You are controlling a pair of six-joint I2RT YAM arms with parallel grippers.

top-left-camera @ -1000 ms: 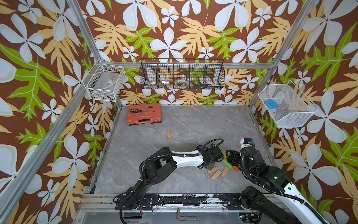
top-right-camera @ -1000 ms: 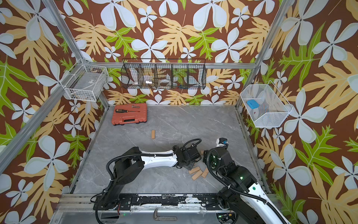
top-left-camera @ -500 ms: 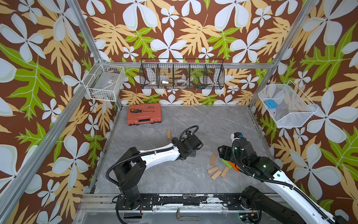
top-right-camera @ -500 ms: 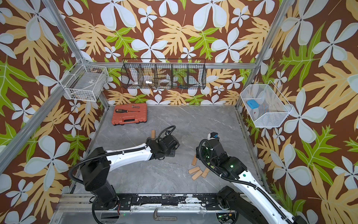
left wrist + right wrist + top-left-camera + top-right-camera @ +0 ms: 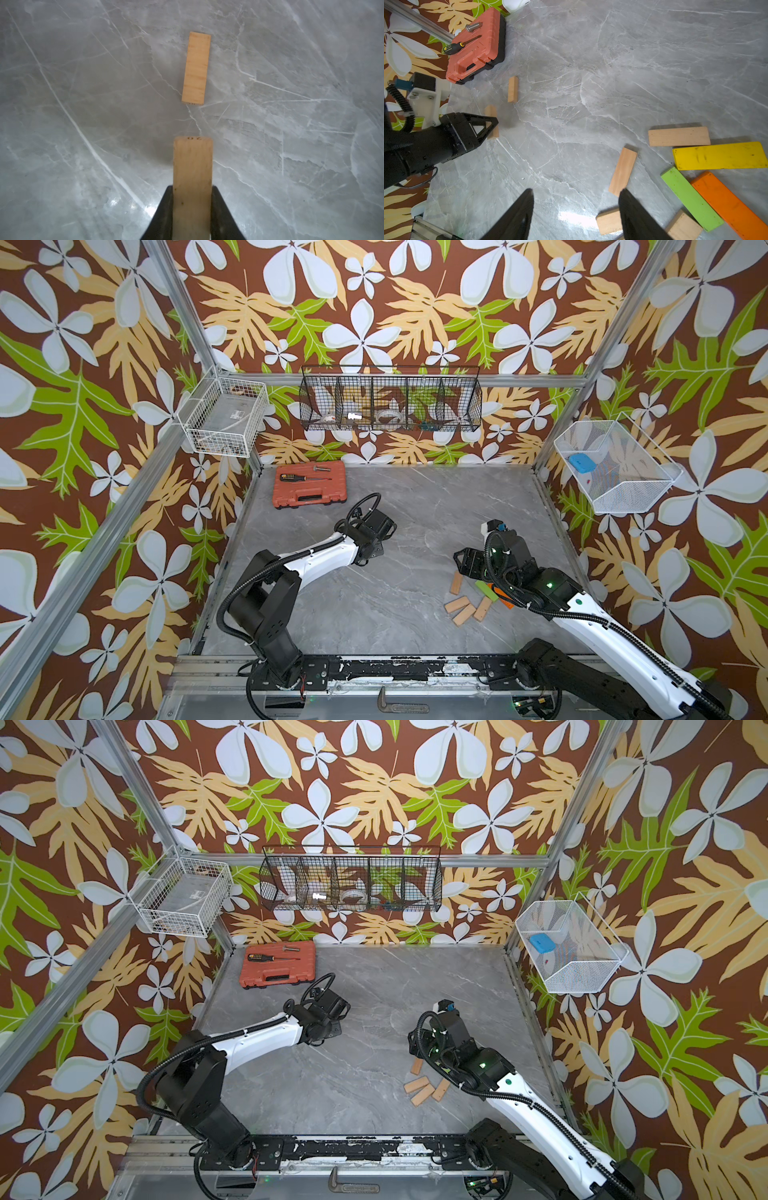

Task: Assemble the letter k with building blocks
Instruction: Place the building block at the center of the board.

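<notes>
One plain plank (image 5: 192,162) pinched in left gripper (image 5: 192,189), right gripper (image 5: 576,193) spread, near loose planks (image 5: 623,171)

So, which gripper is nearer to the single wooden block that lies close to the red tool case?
Left. The left gripper, shut on a second block, hangs just short of the lone block. The right gripper, open, is far off by the block pile.
</notes>
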